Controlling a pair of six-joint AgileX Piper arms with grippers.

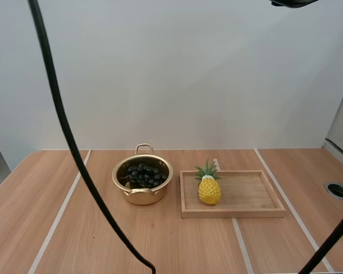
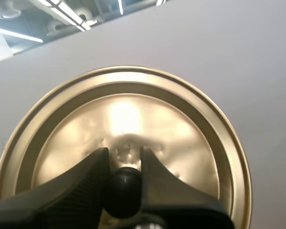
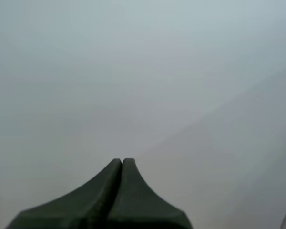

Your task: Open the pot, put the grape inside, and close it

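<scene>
A gold pot (image 1: 142,181) with two handles stands uncovered on the wooden table, and a bunch of dark grapes (image 1: 143,175) lies inside it. In the left wrist view my left gripper (image 2: 123,162) is shut on the black knob (image 2: 122,190) of the round gold lid (image 2: 133,124), which is held up in front of the plain wall. My right gripper (image 3: 122,162) is shut on nothing, its fingers lying together as one dark wedge before a bare grey surface.
A shallow wooden tray (image 1: 251,197) lies right of the pot, with a yellow toy pineapple (image 1: 209,186) standing at its left end. A round grommet hole (image 1: 338,190) sits near the table's right edge.
</scene>
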